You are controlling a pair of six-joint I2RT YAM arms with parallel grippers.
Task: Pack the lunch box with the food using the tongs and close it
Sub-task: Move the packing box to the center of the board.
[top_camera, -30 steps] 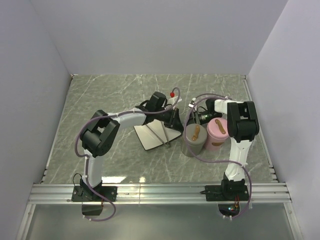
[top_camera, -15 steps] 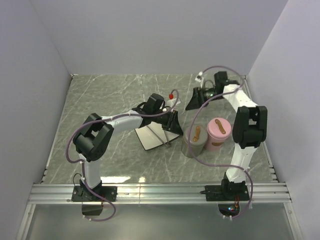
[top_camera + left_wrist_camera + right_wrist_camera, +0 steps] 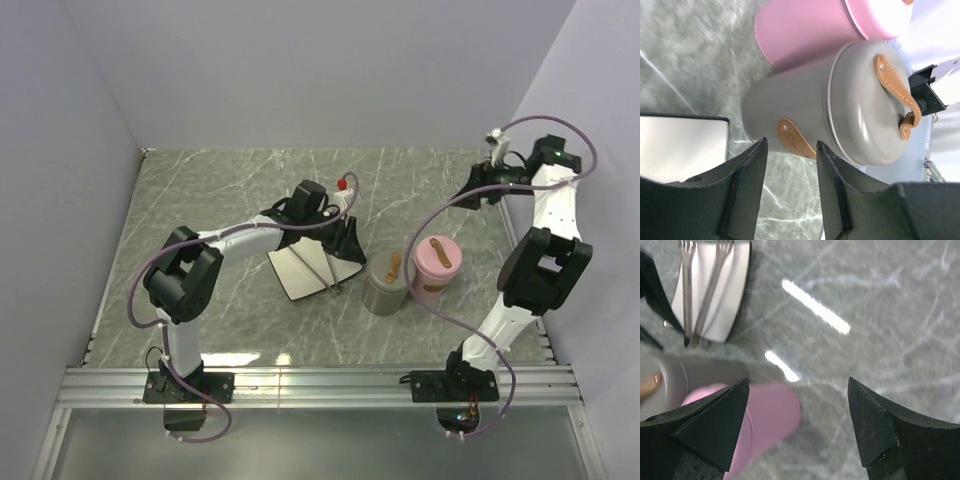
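- Left jaws (image 3: 790,149) part open, empty, just left of grey tin (image 3: 385,288).
- Tongs (image 3: 322,268) on white tray (image 3: 293,275) left of tin, close by left jaws, lengthwise far-to-near.
- Right jaws (image 3: 797,385) wide, empty, well beyond tin.
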